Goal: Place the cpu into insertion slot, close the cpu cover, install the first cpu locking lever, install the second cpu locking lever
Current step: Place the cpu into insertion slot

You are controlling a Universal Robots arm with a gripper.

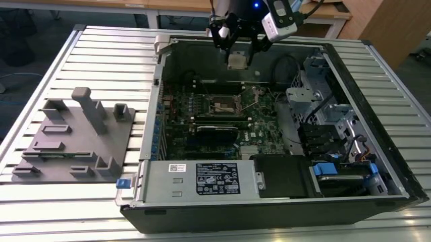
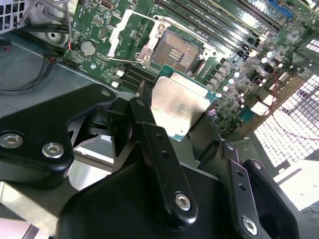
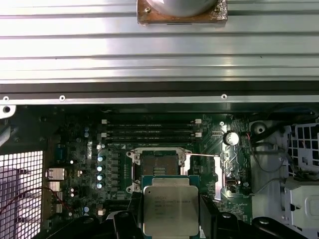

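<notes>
The cpu (image 1: 237, 61) (image 2: 179, 107) (image 3: 169, 209) is up in the air, clamped between the black jaws by two opposite sides, its dull metal top showing in both wrist views. It hangs over the open case (image 1: 377, 196), above the green board (image 1: 202, 126) and clear of it, near the case's far wall in the exterior view. The slot (image 1: 224, 104) (image 2: 177, 50) (image 3: 158, 167) lies uncovered below it with nothing in it, its dark square of contacts showing. In the second wrist view the cover (image 2: 119, 31) is swung back off the slot, a silvery frame with green board showing through its window. In the first wrist view a thin metal lever (image 3: 202, 155) runs out from one side of the slot, and the long black memory slots (image 3: 149, 130) lie just beyond it. A silver power supply (image 1: 202, 179) with a label takes up the near end of the case. The case stands on the slatted metal bench (image 1: 108, 55), towards the exterior view's right edge. A grey block (image 1: 74, 146) with pegs and pockets lies on the bench near the exterior view's left edge, well apart from the jaws.
</notes>
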